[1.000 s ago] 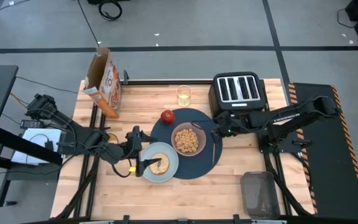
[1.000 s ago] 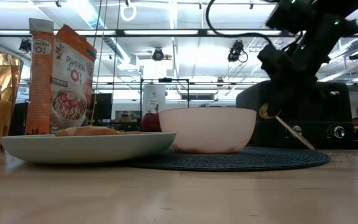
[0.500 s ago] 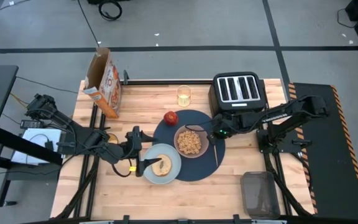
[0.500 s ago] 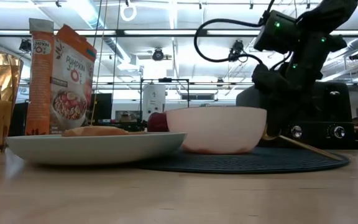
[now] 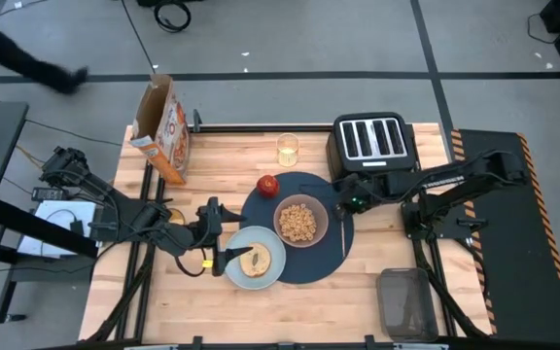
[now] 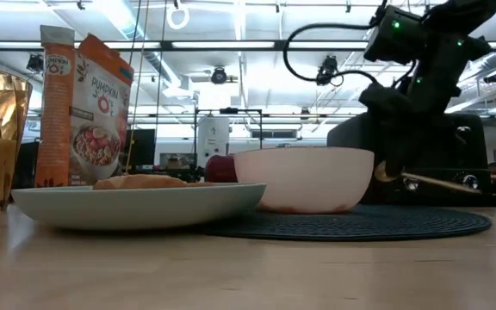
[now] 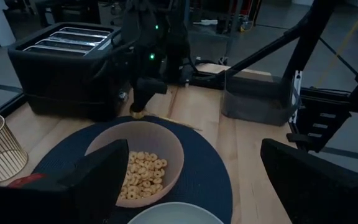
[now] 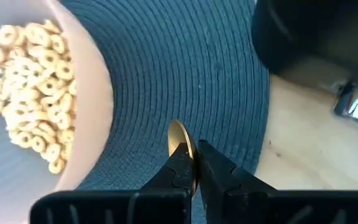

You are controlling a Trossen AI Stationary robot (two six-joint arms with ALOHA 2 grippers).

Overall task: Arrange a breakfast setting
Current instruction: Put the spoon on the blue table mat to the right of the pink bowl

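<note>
A dark-blue round placemat (image 5: 311,261) lies mid-table. On it stand a tan bowl (image 5: 300,222) of cereal rings and a red apple (image 5: 266,184). A pale-blue plate (image 5: 272,264) with round toasted bread (image 5: 253,261) overlaps the mat's near left edge. An amber cup (image 5: 288,150) stands on the wood beyond the mat. My right gripper (image 5: 343,205) is at the bowl's right, shut on a thin gold spoon (image 5: 343,236). My left gripper (image 5: 227,255) hovers open over the plate's left side and holds nothing. My right gripper pinches the spoon between its two fingers just behind the spoon's bowl end (image 8: 179,140), which sticks out past the fingertips. The fingers slant down from the table's right and lie across the spoon. The handle (image 6: 442,182) runs nearly level above the mat, toward the near edge.
A black toaster (image 5: 374,144) stands at the far right, close behind my right gripper. An orange cereal box (image 5: 161,128) stands at the far left. A grey bin (image 5: 404,301) stands on the table near its near right corner. A person passes beyond the table's far left.
My right gripper dipped toward the mat, then rose a little, and its wrist turned. The spoon swung from a steep slant to nearly level, its handle end now off the mat. The placemat with bowl, apple and plate has slid a little toward the table's right edge.
</note>
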